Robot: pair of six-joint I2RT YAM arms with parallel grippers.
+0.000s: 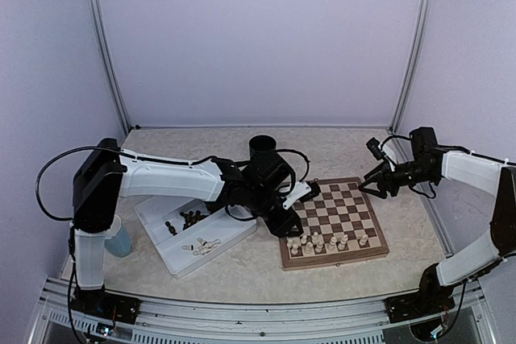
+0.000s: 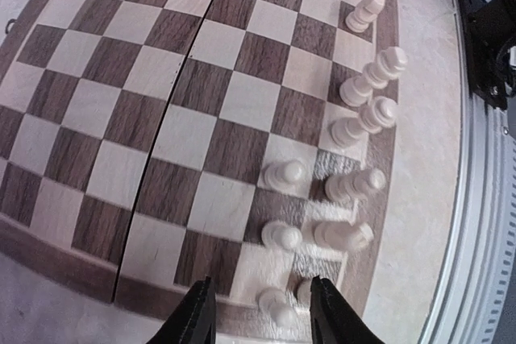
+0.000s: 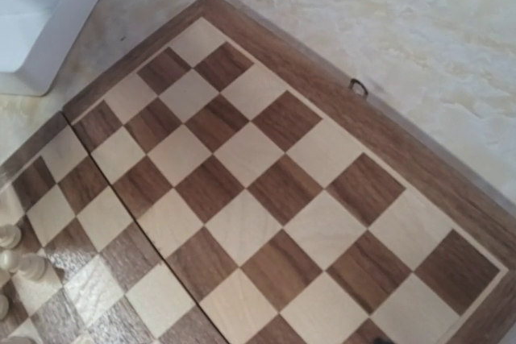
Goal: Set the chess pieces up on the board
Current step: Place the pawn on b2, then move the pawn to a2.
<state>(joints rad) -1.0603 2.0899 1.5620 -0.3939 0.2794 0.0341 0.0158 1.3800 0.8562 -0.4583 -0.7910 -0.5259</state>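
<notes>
White divided tray [image 1: 173, 262] lies on the mottled cream counter [image 1: 347, 151], left of the board [image 1: 355, 199]; dark chess pieces [image 1: 192, 217] heap in its far compartment, loose cream pieces [image 1: 201, 245] in the near one; smooth turned standing cream pieces [image 2: 355, 187] line the checkered wooden board's near edge; left gripper [image 2: 260, 300] hangs open astride a pawn [image 2: 278, 308], not touching it; right gripper [image 1: 372, 181] is over the board's far right corner, partly open.

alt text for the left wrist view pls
Cream chess pieces stand clustered along the right edge of a board. At the bottom, the left pincer stands open on either side of a cream pawn at the board's corner.
</notes>
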